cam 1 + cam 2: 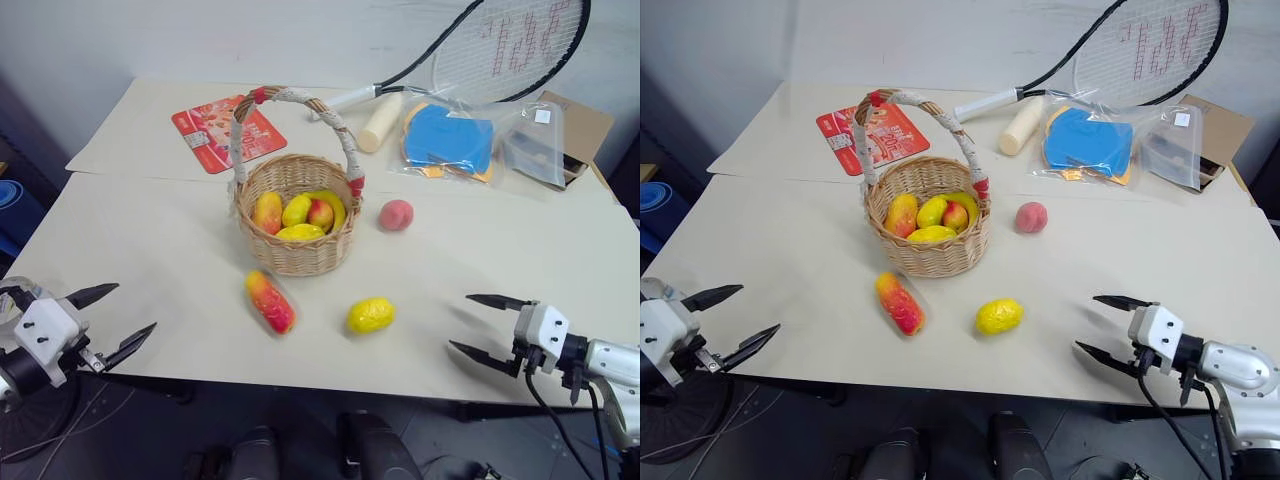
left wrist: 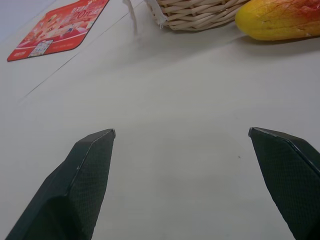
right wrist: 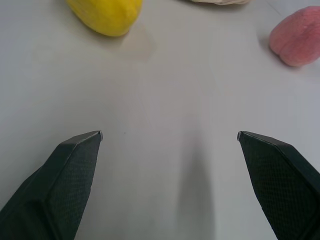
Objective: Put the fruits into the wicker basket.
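Nearest the right gripper (image 1: 480,325) lies the lemon (image 1: 371,315), ahead and to its left; the mango (image 1: 270,301) lies ahead and to the right of the left gripper (image 1: 112,320). Beyond them stands the basket (image 1: 297,255) (five fruits inside), the peach (image 1: 396,214) just beside it. These glossy, rounded fruits could squirt from a pinch or roll off the table (image 1: 150,250). Both arms hover low at the near edge, jaws spread wide, empty.

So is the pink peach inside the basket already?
No, the pink peach sits on the table beside the wicker basket, apart from it, on the side toward the robot's right.
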Tool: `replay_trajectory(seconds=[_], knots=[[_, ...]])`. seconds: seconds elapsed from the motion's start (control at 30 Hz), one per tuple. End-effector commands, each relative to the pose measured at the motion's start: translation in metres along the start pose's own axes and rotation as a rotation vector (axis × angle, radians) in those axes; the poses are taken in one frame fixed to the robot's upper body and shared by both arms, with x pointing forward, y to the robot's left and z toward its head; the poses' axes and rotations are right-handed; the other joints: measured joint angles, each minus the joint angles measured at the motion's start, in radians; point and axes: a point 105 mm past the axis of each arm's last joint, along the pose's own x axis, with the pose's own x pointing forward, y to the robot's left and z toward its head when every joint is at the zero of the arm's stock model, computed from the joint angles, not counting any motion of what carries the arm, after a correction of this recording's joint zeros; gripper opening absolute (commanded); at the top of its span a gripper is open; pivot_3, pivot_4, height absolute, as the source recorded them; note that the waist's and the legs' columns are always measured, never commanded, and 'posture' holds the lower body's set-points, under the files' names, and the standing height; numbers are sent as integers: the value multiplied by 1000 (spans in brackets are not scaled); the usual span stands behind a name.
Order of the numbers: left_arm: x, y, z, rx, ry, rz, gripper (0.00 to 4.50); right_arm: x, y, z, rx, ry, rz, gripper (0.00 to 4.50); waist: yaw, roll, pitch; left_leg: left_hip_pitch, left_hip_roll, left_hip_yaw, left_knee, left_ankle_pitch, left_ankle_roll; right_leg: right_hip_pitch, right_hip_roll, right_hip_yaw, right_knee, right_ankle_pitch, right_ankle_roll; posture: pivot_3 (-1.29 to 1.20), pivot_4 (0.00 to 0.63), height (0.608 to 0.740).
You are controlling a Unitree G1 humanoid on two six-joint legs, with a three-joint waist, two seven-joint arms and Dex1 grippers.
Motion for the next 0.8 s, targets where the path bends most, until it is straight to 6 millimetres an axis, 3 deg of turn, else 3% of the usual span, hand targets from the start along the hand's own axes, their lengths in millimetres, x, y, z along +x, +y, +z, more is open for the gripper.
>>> replay_trajectory(seconds=[0.03,0.1,0.17,0.27,0.5,0.67,0.8], knots=[[3,8,11,52,-18,2,4500,-8,0,5,-1,-11,29,4480,4,0,0,0,0,0,0,0,0,0,0,0,0,0,0,0,150,740],[3,2,5,-17,62,-84,4500,-3,-4,10,56,-31,0,4480,6,0,0,0,0,0,1,0,0,0,0,0,0,0,0,0,150,740],[2,-10,2,-7,115,-224,4500,8,-9,30,60,-130,-24,4480,1,0,0,0,0,0,0,0,0,0,0,1,1,0,0,0,150,740],[12,-23,22,47,89,-402,4500,15,6,65,38,-316,64,4480,0,1,0,1,1,0,0,0,0,0,1,0,1,0,-1,0,150,740],[77,-59,72,260,-34,-739,4500,28,29,115,46,-467,255,4480,28,1,1,-1,0,0,2,0,0,1,0,0,1,1,1,0,150,740],[124,-79,90,363,-92,-843,4500,38,23,128,4,-499,224,4480,28,1,1,-3,-2,1,7,-2,0,0,12,2,0,2,3,0,150,740],[145,-94,75,415,-46,-924,4500,42,27,126,7,-490,208,4480,19,1,1,-3,0,1,8,-2,-1,-1,14,4,1,1,2,0,150,740]])
